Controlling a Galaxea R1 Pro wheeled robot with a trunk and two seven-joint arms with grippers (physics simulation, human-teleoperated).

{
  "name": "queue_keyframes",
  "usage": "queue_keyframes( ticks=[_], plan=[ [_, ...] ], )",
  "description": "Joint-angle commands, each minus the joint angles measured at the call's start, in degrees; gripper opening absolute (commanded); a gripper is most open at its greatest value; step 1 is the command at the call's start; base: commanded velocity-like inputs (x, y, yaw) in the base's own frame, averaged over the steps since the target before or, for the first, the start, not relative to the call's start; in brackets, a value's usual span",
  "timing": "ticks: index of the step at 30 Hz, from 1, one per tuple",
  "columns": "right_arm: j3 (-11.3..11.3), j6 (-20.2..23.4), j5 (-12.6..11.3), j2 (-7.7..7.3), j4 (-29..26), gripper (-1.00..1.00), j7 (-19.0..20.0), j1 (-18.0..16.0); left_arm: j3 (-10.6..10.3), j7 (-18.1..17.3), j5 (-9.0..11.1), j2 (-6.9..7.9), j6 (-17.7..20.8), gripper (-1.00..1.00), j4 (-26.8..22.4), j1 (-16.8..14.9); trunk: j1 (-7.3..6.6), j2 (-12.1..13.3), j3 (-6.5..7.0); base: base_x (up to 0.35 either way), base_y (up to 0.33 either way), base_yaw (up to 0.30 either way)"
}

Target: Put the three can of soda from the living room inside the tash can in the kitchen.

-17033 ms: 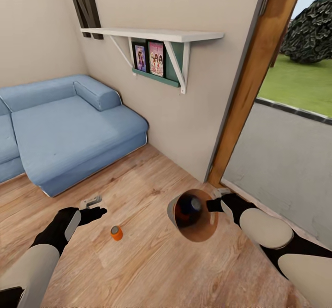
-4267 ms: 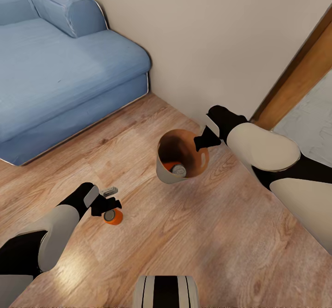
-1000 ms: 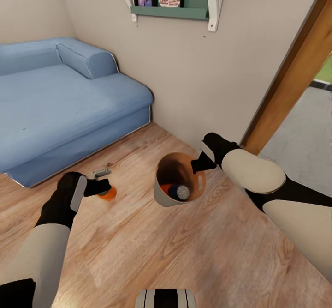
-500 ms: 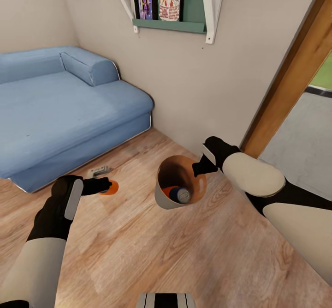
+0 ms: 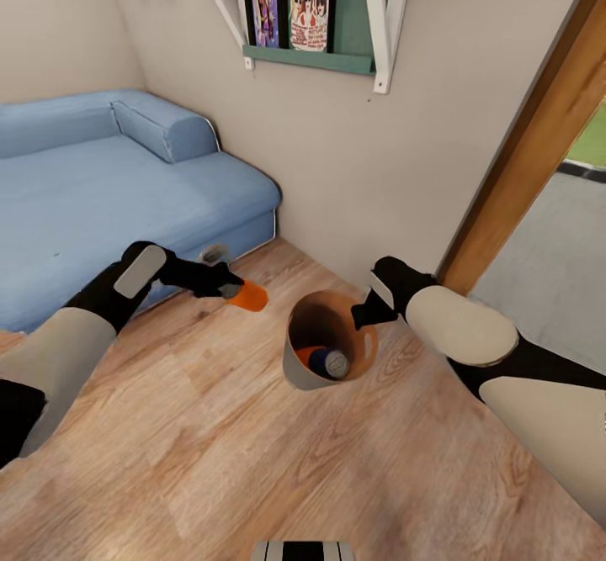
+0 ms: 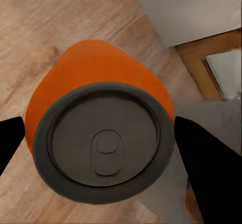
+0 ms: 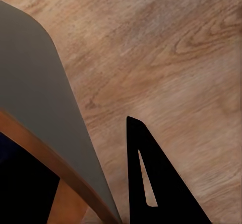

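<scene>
My left gripper [image 5: 236, 291] is shut on an orange can of soda [image 5: 250, 296], held above the wood floor just left of the trash can [image 5: 296, 366]. In the left wrist view the can's grey top [image 6: 103, 143] faces the camera between the two black fingers [image 6: 209, 178]. The bin is pale grey outside and orange-brown inside. It is held by my right gripper [image 5: 364, 314], shut on its rim, with one finger [image 7: 161, 199] outside the grey wall [image 7: 35, 93]. Two cans lie in it, one orange [image 5: 305, 354] and one dark blue [image 5: 332, 364].
A blue sofa [image 5: 101, 182] fills the left side, close behind my left arm. A white and green wall shelf [image 5: 311, 48] with pictures hangs above the bin. The wood door frame [image 5: 530, 149] and glass door stand at the right. Wood floor spreads in front.
My left gripper has lifted the orange can off the floor and carried it right, toward the bin. The bin and my right gripper have held still; the view tilted up slightly.
</scene>
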Motion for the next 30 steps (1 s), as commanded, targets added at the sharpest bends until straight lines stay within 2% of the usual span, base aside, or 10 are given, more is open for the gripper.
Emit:
queue_keyframes(
  ticks=[1,2,5,8,9,10,12,14,17,30],
  plan=[
    [-1.2,0.0,-1.2,-0.01,0.0,-1.0,0.3,0.1,-0.6,-0.2,1.8,1.07,0.0,-1.0,0.3,-1.3,-0.23,0.4,0.19,0.0,0.0,0.0],
    [-1.1,-0.1,-1.1,-0.02,0.0,-1.0,0.3,0.6,-1.8,-0.6,4.8,3.56,0.0,-1.0,0.9,-3.4,-0.45,0.8,0.37,0.0,0.0,0.0],
    [-1.1,-1.4,-0.9,-0.05,0.0,-1.0,0.5,1.2,-2.8,-4.1,7.4,7.13,0.0,-1.0,1.2,-5.6,-1.11,2.0,0.91,0.0,0.0,0.0],
    [-1.1,-1.6,-0.8,-0.05,-0.1,-1.0,0.5,1.3,-3.9,-8.9,7.9,8.03,0.0,-1.0,1.3,-6.9,-1.76,3.2,1.44,0.0,0.0,0.0],
    [-1.1,-1.8,-0.7,-0.08,-0.2,-1.0,0.5,1.3,-10.3,-15.9,8.7,8.31,0.0,-1.0,1.2,-7.6,-1.98,3.6,1.62,0.0,0.0,0.0],
    [-1.0,-1.8,-0.7,-0.09,-0.2,-1.0,0.4,1.4,-13.2,-19.5,9.7,8.35,0.0,-1.0,1.2,-7.9,-2.2,4.0,1.8,0.0,0.0,0.0],
    [-1.0,-1.8,-0.7,-0.1,-0.2,-1.0,0.4,1.4,-16.0,-22.7,10.8,8.36,0.0,-1.0,1.1,-8.5,-2.64,4.8,2.16,0.0,0.0,0.0],
    [-1.0,-1.8,-0.7,-0.1,-0.2,-1.0,0.4,1.4,-21.3,-27.0,13.6,8.37,0.0,-1.0,-0.9,-9.6,-3.08,5.6,2.52,0.0,0.0,0.0],
    [-1.0,-1.8,-0.7,-0.1,-0.2,-1.0,0.3,1.4,-23.9,-28.5,16.6,8.28,0.0,-1.0,-3.7,-10.0,-3.74,6.8,3.06,0.0,0.0,0.0],
    [-1.1,-1.9,-0.7,-0.25,-0.4,-1.0,0.3,1.6,-27.8,-29.0,18.0,7.7,0.0,-1.0,-7.1,-10.1,-6.6,12.0,5.39,0.0,0.0,0.0]
  ],
)
